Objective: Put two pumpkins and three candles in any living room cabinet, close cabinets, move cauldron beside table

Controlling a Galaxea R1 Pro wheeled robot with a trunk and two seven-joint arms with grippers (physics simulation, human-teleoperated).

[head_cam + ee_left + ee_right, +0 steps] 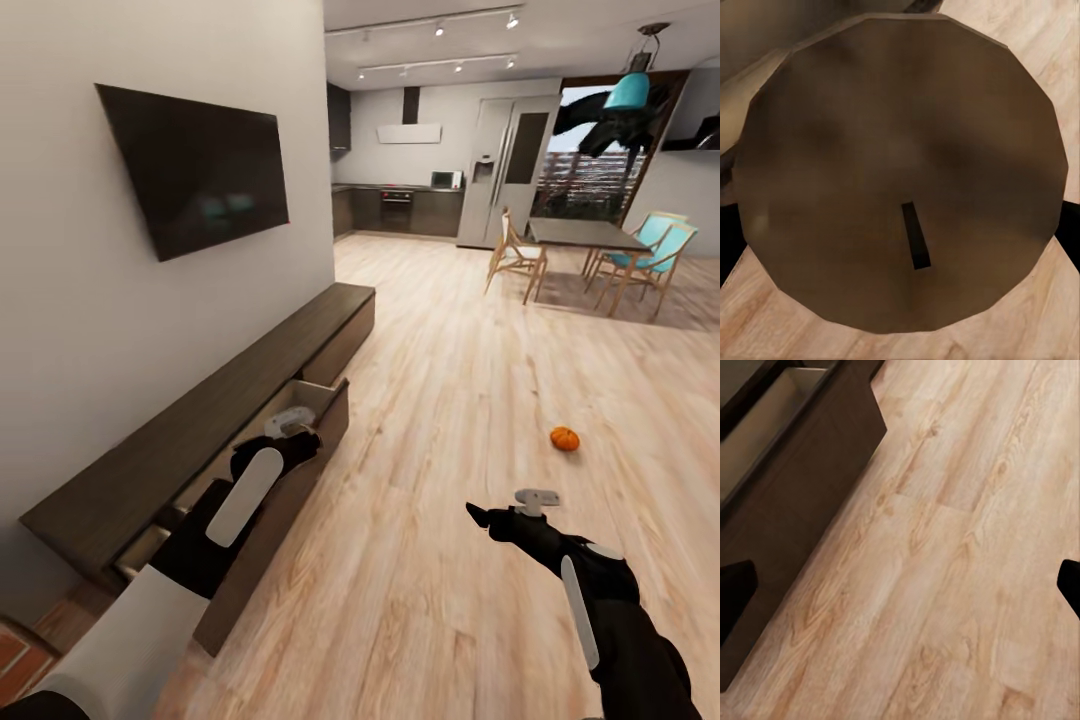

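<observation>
Room: pale wood plank floor (pixel 450 400) runs from a living area to a kitchen and a dining set at the far end; a dark TV (pixel 195 165) hangs on the white wall.

Cabinet: the cabinet (pixel 200 420), long, low and dark brown, lies along that wall with its long axis running away toward the kitchen; it sits beside the left gripper.

Drawer: one drawer (pixel 300 440) stands pulled out toward the floor, with the left arm reaching over it; the right wrist view shows a stretch of its pale beige inside bare.

Left gripper: the left gripper (pixel 290 425) hangs over the open drawer; a candle (pixel 900 172) sits right up against its wrist camera, a brownish round face with a small dark wick (pixel 915 236). Black finger parts show at both sides of the candle, so the gripper looks clamped on it.

Candle axis: seen end-on, its axis runs along the gripper's fingers.

Right gripper: the right gripper (pixel 480 517) hovers above bare floor, well apart from the cabinet; its dark fingers (pixel 735 592) show at opposite edges of the wrist view, spread wide with nothing between them.

Pumpkin: a small orange pumpkin (pixel 564 438) rests on the floor beyond the right gripper, away from the cabinet; I cannot tell which way its stem points.
</observation>
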